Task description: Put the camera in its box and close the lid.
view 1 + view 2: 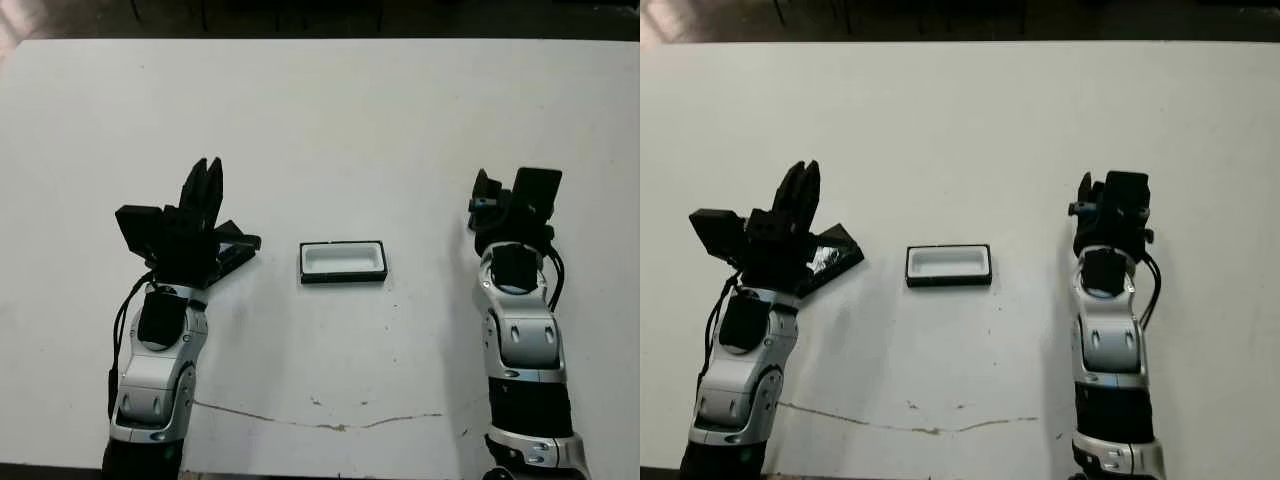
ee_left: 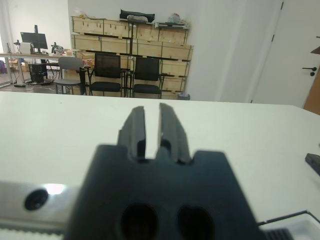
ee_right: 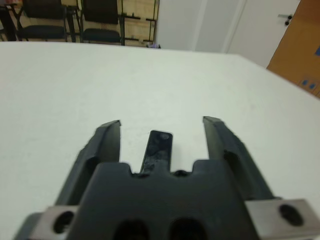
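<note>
The box [image 1: 343, 261], a shallow black tray with a white lining, lies open at the table's middle. The lid [image 1: 830, 258], flat and black with a silvery strip, lies to the box's left, partly under my left gripper [image 1: 207, 175]. That gripper is above the lid with a narrow gap between its fingers and holds nothing. The camera [image 3: 159, 150], a slim black bar, lies on the table between the spread fingers of my right gripper [image 3: 162, 121]. Neither finger touches the camera. The head views show the right gripper [image 1: 488, 203] to the box's right, hiding most of the camera.
A thin brownish crack line [image 1: 320, 420] runs across the table near its front edge. Beyond the table's far edge, the left wrist view shows chairs [image 2: 107, 72] and wooden shelving [image 2: 135, 37].
</note>
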